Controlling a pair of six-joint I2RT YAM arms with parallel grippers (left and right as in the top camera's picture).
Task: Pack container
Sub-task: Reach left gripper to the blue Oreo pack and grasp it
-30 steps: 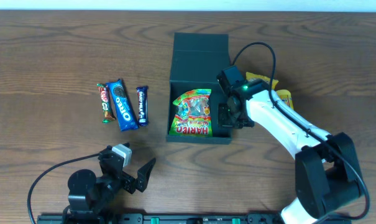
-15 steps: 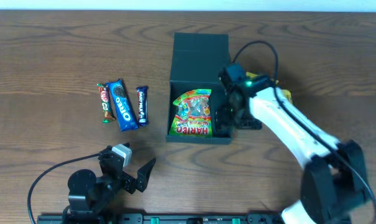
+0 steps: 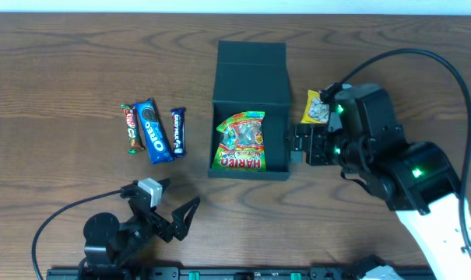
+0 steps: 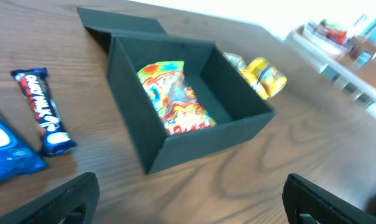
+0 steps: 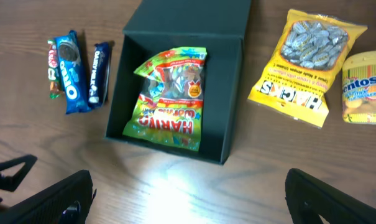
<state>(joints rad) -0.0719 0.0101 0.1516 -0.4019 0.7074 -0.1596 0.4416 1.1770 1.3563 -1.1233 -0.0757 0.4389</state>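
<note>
My right gripper (image 5: 189, 186) has pulled up and away from the container's right wall since a second ago. In the overhead view it now hangs just right of the box, uncovering the yellow packet (image 3: 317, 109) it had been hiding. Its jaws are spread wide, the two fingers sitting at the bottom corners of the right wrist view with nothing between them.

The container (image 3: 249, 173) sits at upper centre of the overhead frame, its lid flap lying open flat toward the top edge. Inside, a Haribo bag (image 3: 241, 141) covers most of the floor. Only a dark strip along the right-hand wall is free.

To the right in the right wrist view, the yellow packet lies near the box with a Mentos tub (image 5: 366, 87) beside it at the frame edge. Left of the box lie a dark blue chocolate bar (image 3: 177, 132), an Oreo pack (image 3: 150, 131) and a small bar (image 3: 129, 128), side by side.

My left gripper (image 4: 191, 186) waits at lower left of the overhead frame, jaws also spread, holding nothing.

My worries from here:
- The yellow packet lies close to the wall, so a careless descent could clip the rim and shove the box.
- Its wrapper looks glossy, so it may slip out of the pinch.
- Anything stacked on the Haribo bag may ride high and stop the lid closing.
</note>
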